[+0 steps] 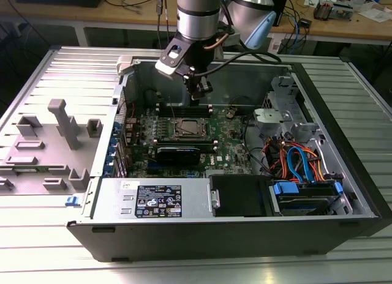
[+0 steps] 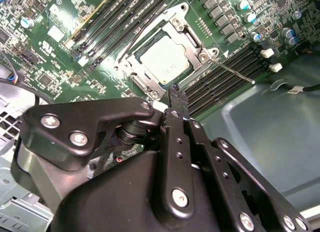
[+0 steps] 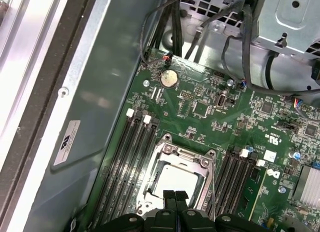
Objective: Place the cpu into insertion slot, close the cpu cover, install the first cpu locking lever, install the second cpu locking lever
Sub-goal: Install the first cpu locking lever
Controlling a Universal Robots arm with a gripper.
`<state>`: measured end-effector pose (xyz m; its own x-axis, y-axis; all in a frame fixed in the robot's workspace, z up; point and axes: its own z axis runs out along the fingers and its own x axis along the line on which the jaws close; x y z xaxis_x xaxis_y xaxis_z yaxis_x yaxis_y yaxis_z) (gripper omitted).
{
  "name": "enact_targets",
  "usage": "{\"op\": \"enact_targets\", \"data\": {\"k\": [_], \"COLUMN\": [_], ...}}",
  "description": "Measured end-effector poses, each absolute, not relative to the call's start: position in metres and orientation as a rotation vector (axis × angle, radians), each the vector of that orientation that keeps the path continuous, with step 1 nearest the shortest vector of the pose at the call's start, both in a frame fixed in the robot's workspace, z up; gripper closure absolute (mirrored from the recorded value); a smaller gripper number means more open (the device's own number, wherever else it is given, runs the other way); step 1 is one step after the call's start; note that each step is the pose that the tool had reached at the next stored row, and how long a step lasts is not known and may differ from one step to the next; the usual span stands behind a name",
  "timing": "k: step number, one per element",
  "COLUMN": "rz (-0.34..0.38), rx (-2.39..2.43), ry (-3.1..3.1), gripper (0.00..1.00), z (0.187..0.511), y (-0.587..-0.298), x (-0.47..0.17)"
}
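cpu [image 2: 164,59] seated in insertion slot [image 1: 175,132] | cpu cover [image 3: 185,155] down over it | fingers [image 3: 170,199] pressed together, empty, above slot

Cpu [image 2: 162,62] sits under cpu cover [image 2: 189,37] — memory slots [image 2: 117,24] either side.

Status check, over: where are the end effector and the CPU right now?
End effector shut, empty, poised just off the cpu cover. CPU seated inside its window, cover down flat. Nothing between them.
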<state>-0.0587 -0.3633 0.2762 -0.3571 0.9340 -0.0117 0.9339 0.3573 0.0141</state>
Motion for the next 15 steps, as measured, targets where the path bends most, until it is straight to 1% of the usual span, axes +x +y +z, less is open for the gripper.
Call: {"op": "enact_targets", "data": {"k": [6,15], "rz": [0.009,0.012], "rx": [1.669,1.377], "ry": [2.641,2.805], "gripper": [0.89,0.89], "z": [0.2762,0.2762], "y": [-0.3624,-0.3620], "x": [-0.0587,-0.0587]}}
